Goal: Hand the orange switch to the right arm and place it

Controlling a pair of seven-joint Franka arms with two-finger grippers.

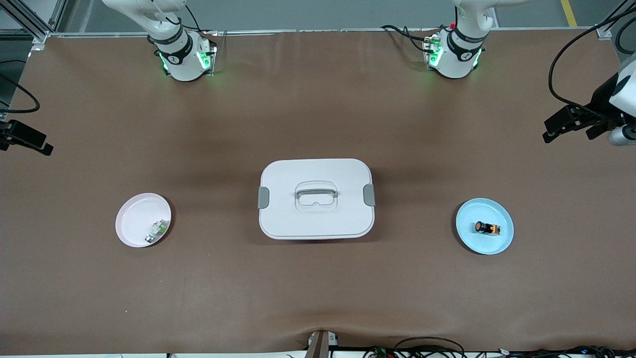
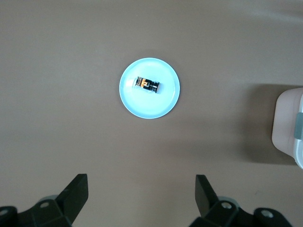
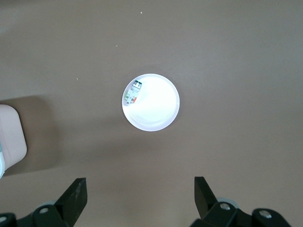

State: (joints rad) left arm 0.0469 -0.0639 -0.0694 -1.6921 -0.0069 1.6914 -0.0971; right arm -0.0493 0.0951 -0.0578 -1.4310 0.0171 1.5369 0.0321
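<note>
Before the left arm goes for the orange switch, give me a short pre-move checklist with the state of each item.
1. Orange switch lying on blue plate, unobstructed: ok.
2. Left gripper open, high over the table with the plate below in its wrist view: ok.
3. Right gripper open and empty, arm waiting: ok.
4. Pink plate holds only the white-and-green part: ok.
5. White lidded box between the plates, closed: ok.

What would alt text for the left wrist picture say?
An orange switch lies on its side on a pale blue plate on a brown table. The left gripper hangs open above, with a white box at the picture's edge.
</note>
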